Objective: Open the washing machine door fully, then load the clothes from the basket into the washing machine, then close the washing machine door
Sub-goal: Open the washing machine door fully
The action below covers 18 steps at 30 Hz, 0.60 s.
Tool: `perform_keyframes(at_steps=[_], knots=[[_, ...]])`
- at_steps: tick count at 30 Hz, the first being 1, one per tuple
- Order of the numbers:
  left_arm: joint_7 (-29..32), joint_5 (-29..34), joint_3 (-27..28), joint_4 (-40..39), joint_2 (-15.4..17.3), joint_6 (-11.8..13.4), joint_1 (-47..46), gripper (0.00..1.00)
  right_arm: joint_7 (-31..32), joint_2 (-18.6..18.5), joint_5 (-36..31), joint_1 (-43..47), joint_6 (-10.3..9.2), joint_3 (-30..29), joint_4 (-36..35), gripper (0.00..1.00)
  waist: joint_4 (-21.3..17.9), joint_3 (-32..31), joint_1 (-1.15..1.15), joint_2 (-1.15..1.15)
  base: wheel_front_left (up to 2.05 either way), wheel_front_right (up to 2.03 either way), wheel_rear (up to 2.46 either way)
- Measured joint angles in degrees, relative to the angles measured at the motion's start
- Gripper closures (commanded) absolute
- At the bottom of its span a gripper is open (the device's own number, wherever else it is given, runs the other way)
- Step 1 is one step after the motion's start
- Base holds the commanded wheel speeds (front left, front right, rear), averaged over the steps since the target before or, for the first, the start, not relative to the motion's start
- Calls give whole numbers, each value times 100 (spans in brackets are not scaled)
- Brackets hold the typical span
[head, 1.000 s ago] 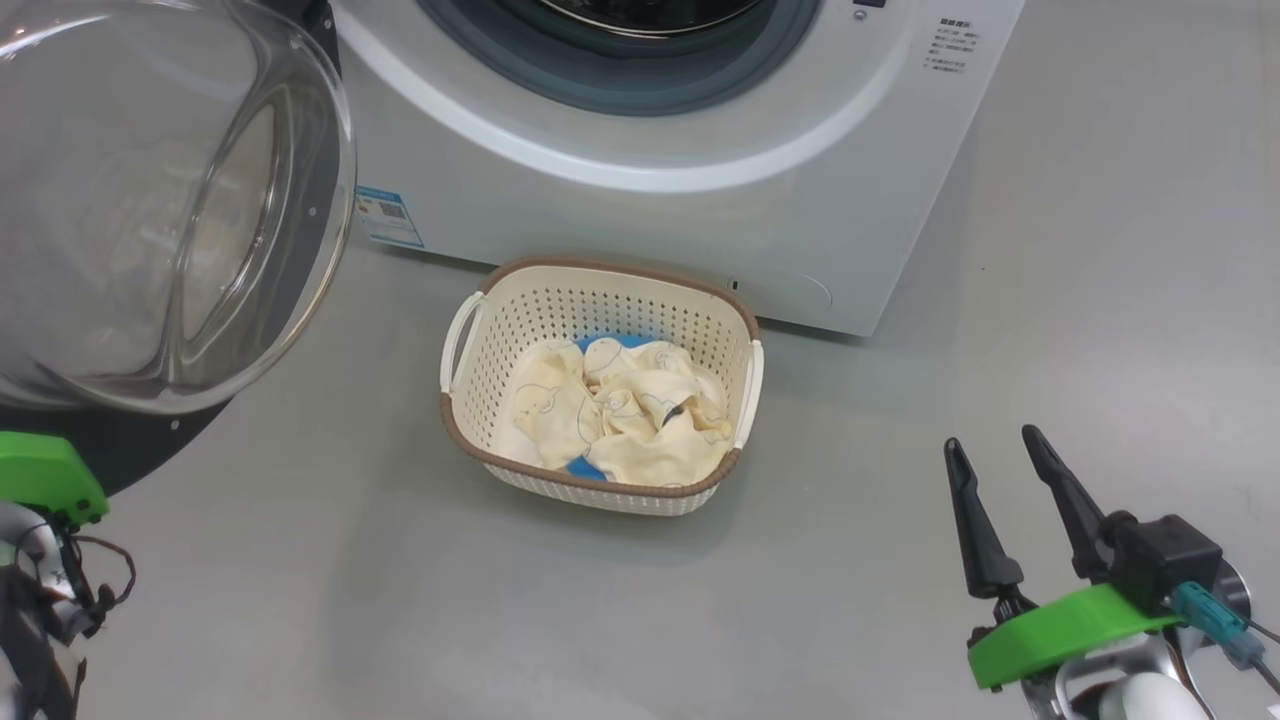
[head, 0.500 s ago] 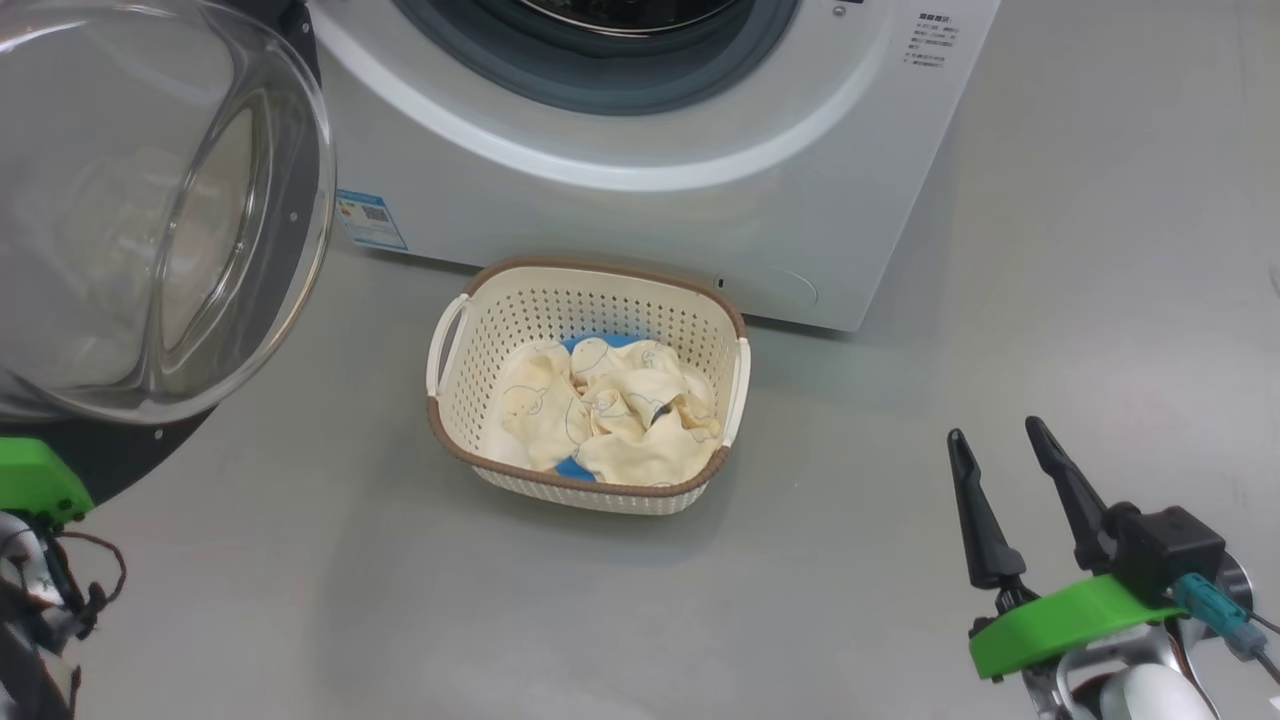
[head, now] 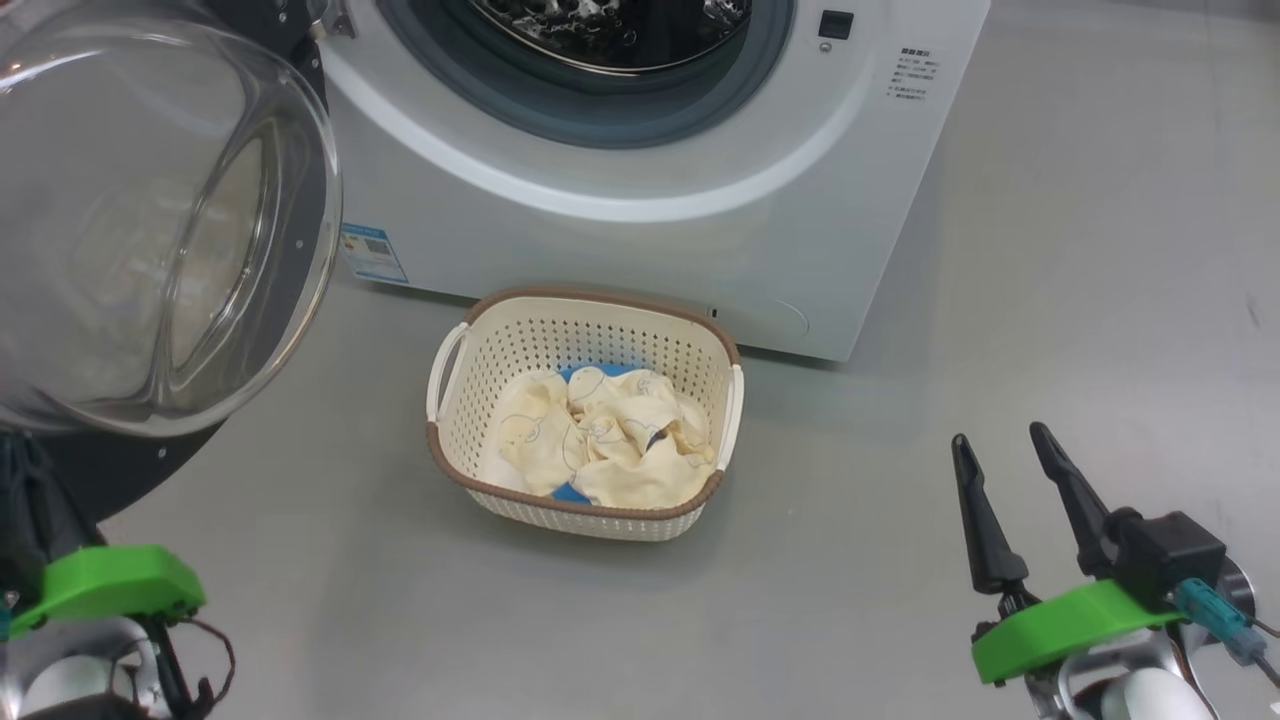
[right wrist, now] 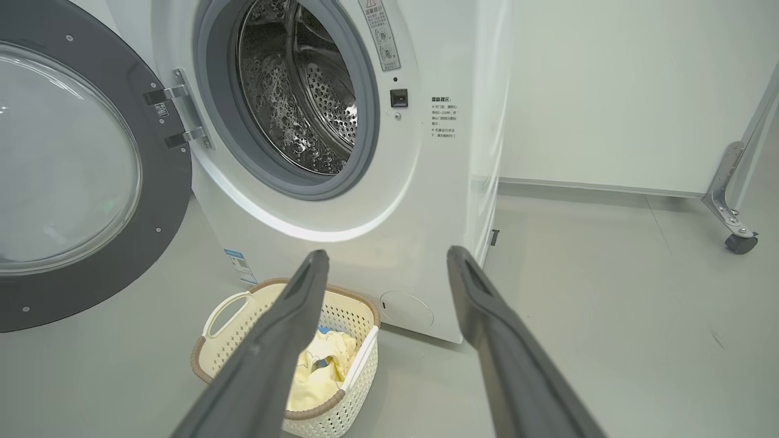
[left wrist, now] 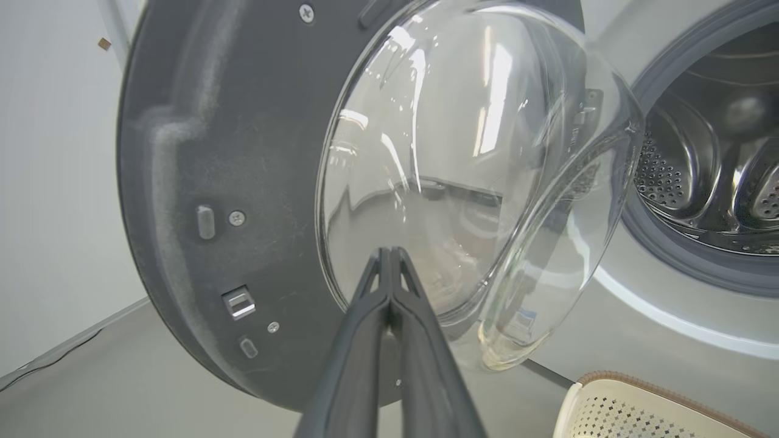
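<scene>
The washing machine [head: 620,230] stands with its steel drum [right wrist: 304,91] exposed. The washing machine door [head: 150,220] hangs swung out to the left, inner face and glass bowl [left wrist: 456,170] towards me. On the floor in front sits the basket [head: 560,340], with the cream clothes [head: 610,440] heaped inside. My left gripper [left wrist: 389,249] is shut and empty, its tips close before the lower glass bowl; whether they touch it I cannot tell. Its green mount [head: 110,585] shows below the door. My right gripper [head: 999,435] stands open and empty, right of the basket [right wrist: 225,328].
Bare grey floor [head: 900,620] spreads around the basket and to the right of the machine. A metal frame leg on a caster [right wrist: 739,237] stands at the far right by the white wall. A blue sticker [head: 372,252] marks the machine's lower left front.
The head camera has shifted, showing more of the drum opening. My left arm's green mount has moved rightward and down in the picture. The right gripper stays open in place.
</scene>
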Motion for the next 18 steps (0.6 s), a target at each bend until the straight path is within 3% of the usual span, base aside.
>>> perform_keyframes(at_steps=[5,7,11,12,13,14,18], knots=[[-5,16,-242,-503,-258,-113,511,100,0,0,-18,17,0,49,31,0,-89,-145,0,0,0,0,0],[-5,93,-442,-637,-354,-210,668,78,-1,0,13,20,0,41,32,0,-140,-185,0,0,0,0,0],[-5,223,-803,-765,-463,-370,825,47,-1,0,12,35,0,32,32,0,-253,-271,0,0,0,0,0],[-4,241,-904,-765,-489,-421,838,23,-1,0,12,54,0,19,33,0,-275,-296,0,0,0,0,0],[-4,257,-992,-771,-520,-464,845,7,-2,0,7,74,0,13,33,0,-309,-313,0,0,0,0,0],[-4,266,-1071,-769,-531,-506,848,0,-2,0,-25,94,0,16,35,0,-343,-330,0,0,0,0,0],[7,341,-1268,-717,-528,-615,843,0,-2,0,-62,132,0,107,55,0,-510,-391,0,0,0,0,0]])
